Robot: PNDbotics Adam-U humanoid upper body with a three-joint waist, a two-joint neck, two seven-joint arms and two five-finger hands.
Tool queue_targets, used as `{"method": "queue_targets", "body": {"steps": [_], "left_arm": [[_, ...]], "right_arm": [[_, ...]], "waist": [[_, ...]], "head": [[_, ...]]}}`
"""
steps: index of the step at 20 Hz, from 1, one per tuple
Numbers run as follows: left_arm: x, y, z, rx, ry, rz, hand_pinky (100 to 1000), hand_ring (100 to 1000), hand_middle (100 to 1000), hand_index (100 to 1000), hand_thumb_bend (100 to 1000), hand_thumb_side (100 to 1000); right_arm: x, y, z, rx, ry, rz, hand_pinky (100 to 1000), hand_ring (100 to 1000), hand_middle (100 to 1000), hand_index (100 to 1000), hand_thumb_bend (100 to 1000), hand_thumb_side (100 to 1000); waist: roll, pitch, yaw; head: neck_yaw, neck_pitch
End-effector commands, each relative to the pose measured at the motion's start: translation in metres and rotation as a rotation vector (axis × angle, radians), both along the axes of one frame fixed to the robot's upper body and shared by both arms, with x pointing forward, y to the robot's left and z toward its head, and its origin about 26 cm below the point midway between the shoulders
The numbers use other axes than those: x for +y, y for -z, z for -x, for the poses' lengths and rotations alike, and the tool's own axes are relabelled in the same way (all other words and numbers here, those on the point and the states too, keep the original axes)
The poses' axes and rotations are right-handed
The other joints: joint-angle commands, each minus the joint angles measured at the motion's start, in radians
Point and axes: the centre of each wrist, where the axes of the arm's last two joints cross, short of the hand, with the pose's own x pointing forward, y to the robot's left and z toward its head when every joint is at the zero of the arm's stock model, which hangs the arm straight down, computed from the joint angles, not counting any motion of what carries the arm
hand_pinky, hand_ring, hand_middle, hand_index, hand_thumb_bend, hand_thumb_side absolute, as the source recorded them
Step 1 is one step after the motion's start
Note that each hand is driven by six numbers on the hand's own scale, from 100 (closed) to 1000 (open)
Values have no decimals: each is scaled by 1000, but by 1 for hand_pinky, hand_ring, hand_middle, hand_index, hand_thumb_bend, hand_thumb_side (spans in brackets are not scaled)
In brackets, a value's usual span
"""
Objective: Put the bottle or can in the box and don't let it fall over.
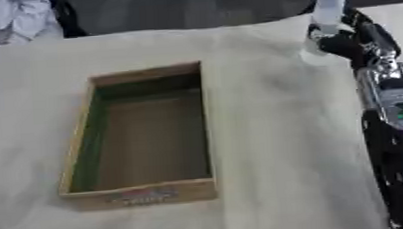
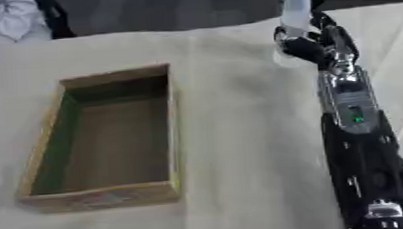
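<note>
Right eye view, right hand [image 2: 302,45] gripping bottle [image 2: 298,5]

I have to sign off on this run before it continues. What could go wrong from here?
1. The tall pale bottle stands at the far right; the right hand wrapped low round it could tip it on lifting.
2. The box lies well to the left, so the carry is long.
3. The box walls could catch the bottle's base.

Only bare cloth [image 1: 268,147] lies between the open-topped box [image 1: 140,135] and the robot hand [image 2: 302,45].
</note>
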Motion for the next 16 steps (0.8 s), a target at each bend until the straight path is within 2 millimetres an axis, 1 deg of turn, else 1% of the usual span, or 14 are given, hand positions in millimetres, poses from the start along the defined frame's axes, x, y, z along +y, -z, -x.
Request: {"method": "queue_targets", "body": {"steps": [1,7,16], "left_arm": [[1,-11,1,-31,5,-26,1000,1000,848,858,100,100],[0,-11,1,-32,11,-26,1000,1000,848,857,100,100],[-2,-13,1,-40,21,-29,1000,1000,848,857,100,100]], "right_arm": [[0,-14,-1,-35,19,7,1000,1000,1000,1000,259,100],[-1,-17,-3,-46,61,6,1000,1000,1000,1000,263,100],[1,-22,-4,-49,78,-15,1000,1000,1000,1000,255,100]], "waist": [[2,-14,4],[1,-6,13],[1,8,31]], "head": [[-2,-17],[-12,-24],[-29,-41]]}}
